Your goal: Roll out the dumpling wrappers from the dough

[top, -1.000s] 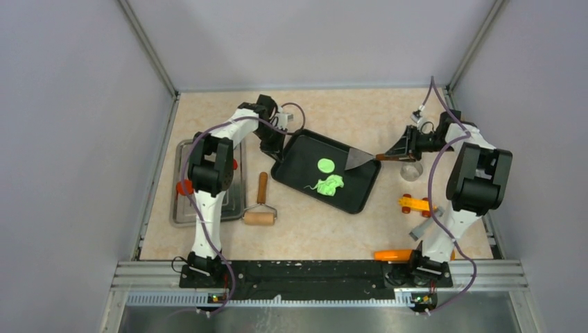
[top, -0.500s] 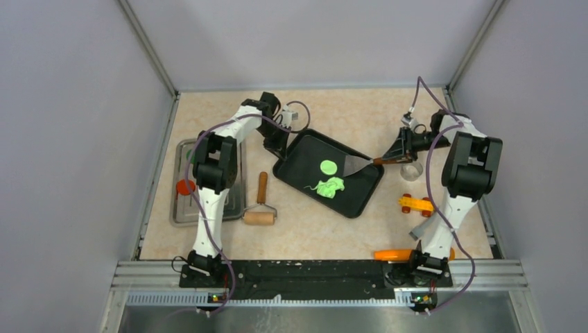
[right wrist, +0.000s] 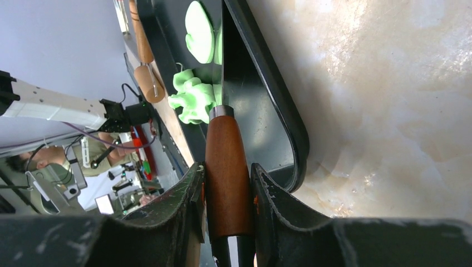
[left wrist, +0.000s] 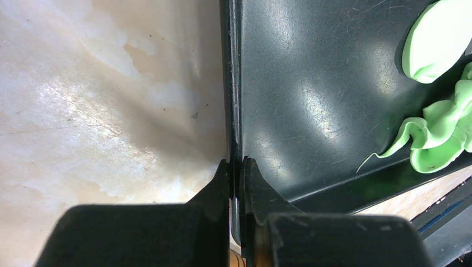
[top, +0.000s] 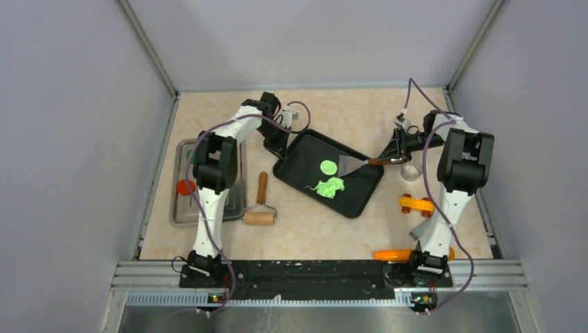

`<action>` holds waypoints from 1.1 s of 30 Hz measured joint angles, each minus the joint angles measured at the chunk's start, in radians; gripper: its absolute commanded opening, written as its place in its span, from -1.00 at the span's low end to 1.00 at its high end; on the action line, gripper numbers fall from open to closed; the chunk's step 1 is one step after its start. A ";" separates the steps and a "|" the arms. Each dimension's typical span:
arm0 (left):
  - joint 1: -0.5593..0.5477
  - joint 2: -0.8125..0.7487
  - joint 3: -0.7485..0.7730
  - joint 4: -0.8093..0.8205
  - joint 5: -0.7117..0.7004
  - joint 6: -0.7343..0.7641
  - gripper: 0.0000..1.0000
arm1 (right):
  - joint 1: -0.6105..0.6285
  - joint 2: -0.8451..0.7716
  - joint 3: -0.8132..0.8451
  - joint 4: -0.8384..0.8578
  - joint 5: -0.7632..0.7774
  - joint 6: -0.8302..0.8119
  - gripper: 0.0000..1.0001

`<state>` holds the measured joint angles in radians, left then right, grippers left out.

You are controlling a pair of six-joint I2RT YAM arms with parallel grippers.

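Observation:
A black tray [top: 305,149] lies mid-table. On it are a round lime-green wrapper [top: 327,166] and a ragged scrap of green dough [top: 329,186] just in front of it. My left gripper [top: 279,154] is shut on the tray's left rim [left wrist: 236,111]. The left wrist view shows the wrapper [left wrist: 439,47] and the dough [left wrist: 439,142] at its right edge. My right gripper [top: 392,157] is shut on the wooden handle [right wrist: 227,167] of a scraper. Its metal blade [top: 350,165] reaches over the tray beside the wrapper. The right wrist view shows the wrapper [right wrist: 199,30] and the dough [right wrist: 192,97].
A metal tray [top: 182,211] with a red disc [top: 184,186] lies at the left. A wooden rolling pin [top: 260,208] lies between the two trays. A clear ring-like cup [top: 411,171], an orange toy [top: 414,204] and an orange tool [top: 392,254] are on the right.
My right gripper has moved left with the scraper, so the blade now reaches further over the tray towards the wrapper. The tray has shifted slightly in my left gripper's hold.

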<state>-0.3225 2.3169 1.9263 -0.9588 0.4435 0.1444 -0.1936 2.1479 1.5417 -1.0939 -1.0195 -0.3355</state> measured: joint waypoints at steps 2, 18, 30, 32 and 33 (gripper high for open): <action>0.000 0.000 0.000 0.000 0.000 0.000 -1.00 | 0.002 0.013 0.012 -0.014 -0.002 -0.011 -1.00; 0.000 0.002 0.002 -0.002 0.002 0.004 -1.00 | 0.003 0.061 0.019 -0.042 -0.032 -0.053 -1.00; 0.002 0.008 0.010 -0.010 0.010 0.009 -1.00 | 0.001 0.122 0.037 -0.074 -0.082 -0.118 -1.00; 0.003 0.012 0.015 -0.014 0.013 0.011 -1.00 | 0.001 0.133 0.037 -0.080 -0.092 -0.131 -1.00; 0.003 0.013 0.017 -0.016 0.014 0.011 -1.00 | 0.001 0.138 0.039 -0.083 -0.096 -0.138 -1.00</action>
<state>-0.3191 2.3302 1.9434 -0.9749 0.4580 0.1558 -0.1928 2.2856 1.5806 -1.1770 -1.1152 -0.4732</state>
